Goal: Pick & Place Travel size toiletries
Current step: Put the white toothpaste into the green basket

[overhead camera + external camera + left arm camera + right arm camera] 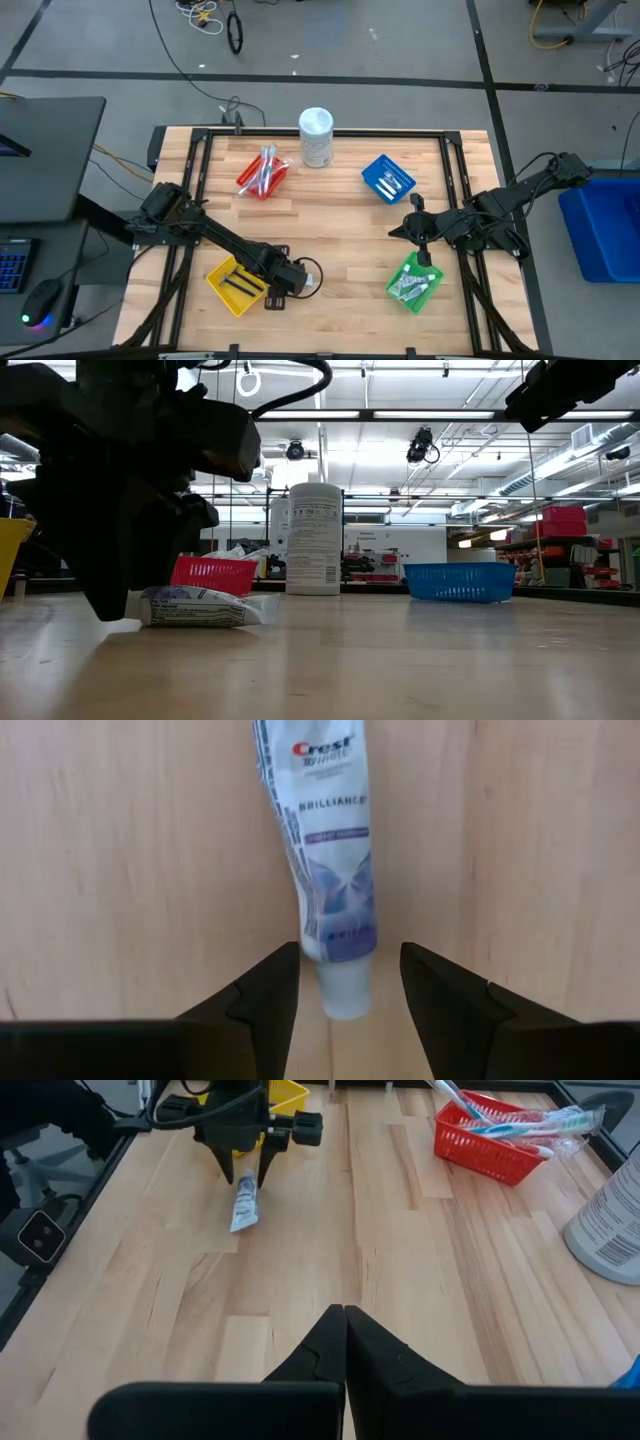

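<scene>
On the counter (340, 215), near its front edge and just beside the yellow basket (232, 283), the left gripper (348, 982) is down with its fingers apart astride the cap end of a toothpaste tube (325, 860). The tube lies flat, its long axis running straight away from the fingers (so the left arm is far nearer). The right gripper (345, 1342) waits over the counter's right side, fingers together.

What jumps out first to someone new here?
The left pincer, open, straddles the cap end of a toothpaste tube lying on the table's front-left beside the yellow basket. Red, blue and green baskets already hold toiletries; the right pincer hovers shut.
</scene>
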You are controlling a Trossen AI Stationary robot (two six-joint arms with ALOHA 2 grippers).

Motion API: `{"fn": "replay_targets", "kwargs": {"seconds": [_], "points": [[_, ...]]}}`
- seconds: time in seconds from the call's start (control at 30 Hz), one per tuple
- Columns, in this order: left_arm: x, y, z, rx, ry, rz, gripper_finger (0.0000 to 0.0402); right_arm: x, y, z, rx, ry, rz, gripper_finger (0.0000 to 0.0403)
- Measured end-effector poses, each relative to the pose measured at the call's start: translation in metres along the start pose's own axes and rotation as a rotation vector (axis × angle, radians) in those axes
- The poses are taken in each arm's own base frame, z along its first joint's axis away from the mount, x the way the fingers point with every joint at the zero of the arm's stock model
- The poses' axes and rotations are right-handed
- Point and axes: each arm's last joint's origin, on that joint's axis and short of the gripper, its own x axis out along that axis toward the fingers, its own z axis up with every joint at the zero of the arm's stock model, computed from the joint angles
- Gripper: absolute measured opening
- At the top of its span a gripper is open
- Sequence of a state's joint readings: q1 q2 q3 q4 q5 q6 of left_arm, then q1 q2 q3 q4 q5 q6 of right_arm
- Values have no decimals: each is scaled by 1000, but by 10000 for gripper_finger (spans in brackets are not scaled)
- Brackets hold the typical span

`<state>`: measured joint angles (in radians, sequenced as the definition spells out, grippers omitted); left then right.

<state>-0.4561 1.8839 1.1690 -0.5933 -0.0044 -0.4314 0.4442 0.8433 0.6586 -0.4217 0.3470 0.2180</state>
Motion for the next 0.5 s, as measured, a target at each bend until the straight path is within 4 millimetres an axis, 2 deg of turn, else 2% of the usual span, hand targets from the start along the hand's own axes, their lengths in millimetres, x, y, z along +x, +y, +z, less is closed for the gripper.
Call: {"fn": "replay_targets", "kwargs": {"seconds": [0.23, 0.5], "points": [[0, 0, 0, 1, -1, 1, 180, 0, 0, 0, -16, 0, 0, 3], [0, -1, 0, 20, 9, -22, 129, 0, 0, 0, -17, 0, 0, 3]]}}
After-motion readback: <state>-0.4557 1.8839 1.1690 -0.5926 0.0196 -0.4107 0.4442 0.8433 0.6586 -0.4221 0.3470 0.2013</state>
